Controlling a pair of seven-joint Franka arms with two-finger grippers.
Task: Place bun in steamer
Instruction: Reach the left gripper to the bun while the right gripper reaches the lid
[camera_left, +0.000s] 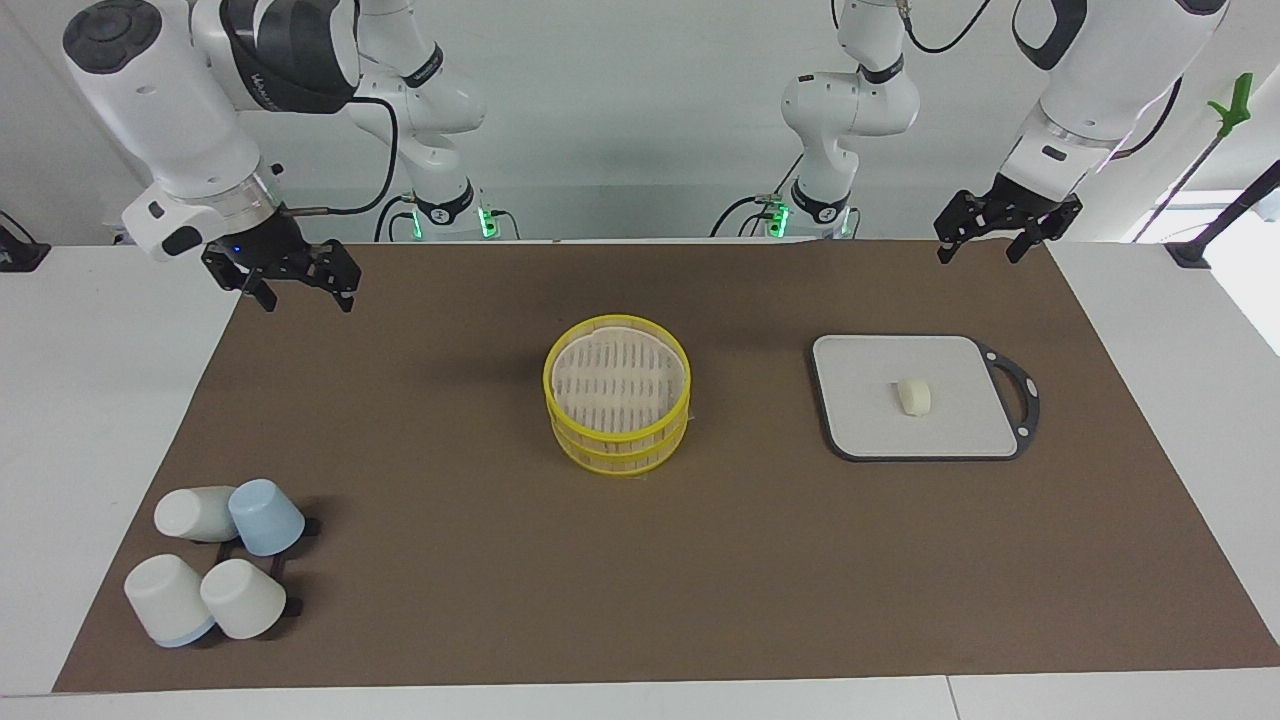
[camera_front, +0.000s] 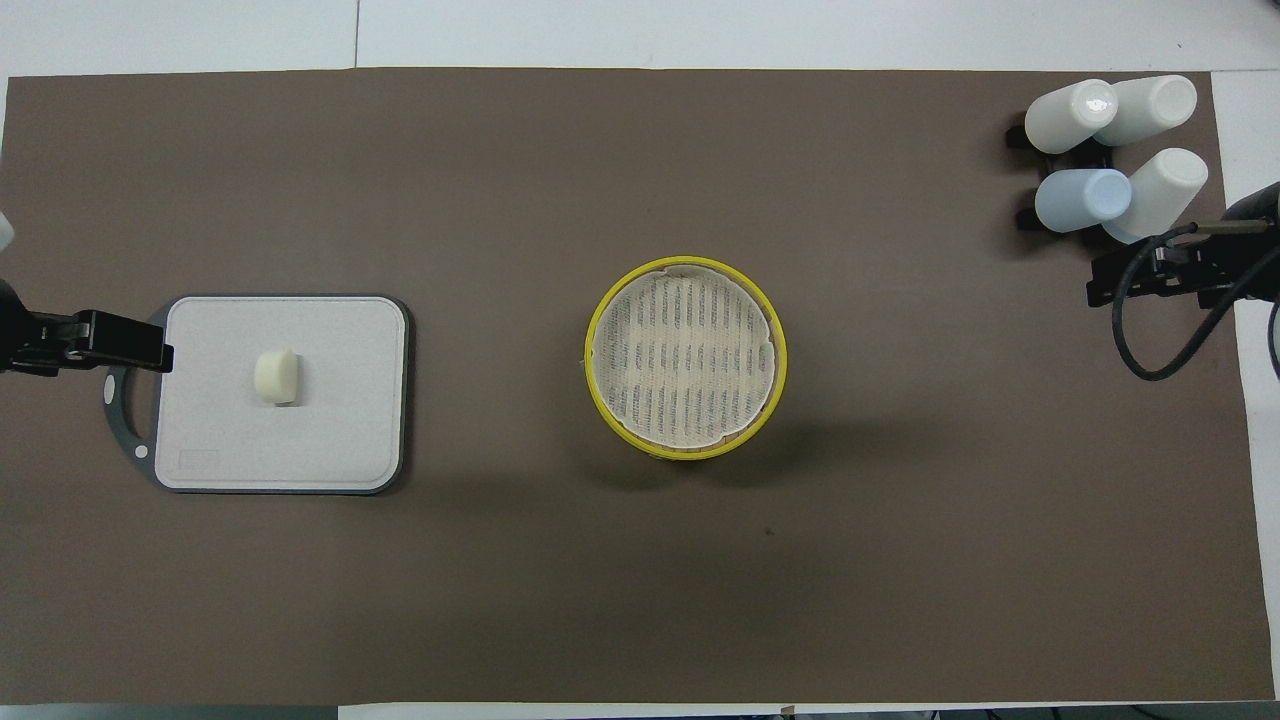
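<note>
Both arms wait, raised at opposite ends of the brown mat. The left gripper (camera_left: 993, 240) hangs at the upper right of the facing view, near the middle of the mat's short side, its fingers spread and holding nothing. The right gripper (camera_left: 297, 283) hangs at the upper left of that view, near the middle of the other short side, fingers likewise spread and empty. In the overhead view only their tips show: the left gripper (camera_front: 95, 342) at the left edge, the right gripper (camera_front: 1165, 275) at the right edge.

Between them, at frame centre in both views, the round yellow plastic steamer with ribbed sides (camera_left: 617, 407) stands on the surface, its pale slatted, yellow-rimmed lid on top.

At about the same depth, toward the left arm's end, lies a grey rectangular cutting board with a dark rim and loop handle (camera_left: 917, 397). The small cream-white oblong dough bun (camera_left: 914, 396) rests near the board's middle, well apart from the steamer and touched by neither gripper.

Farthest from the robots, at the lower left of the facing view, four cups, three white and one pale blue (camera_left: 215, 571), sit tilted on a small black rack.
</note>
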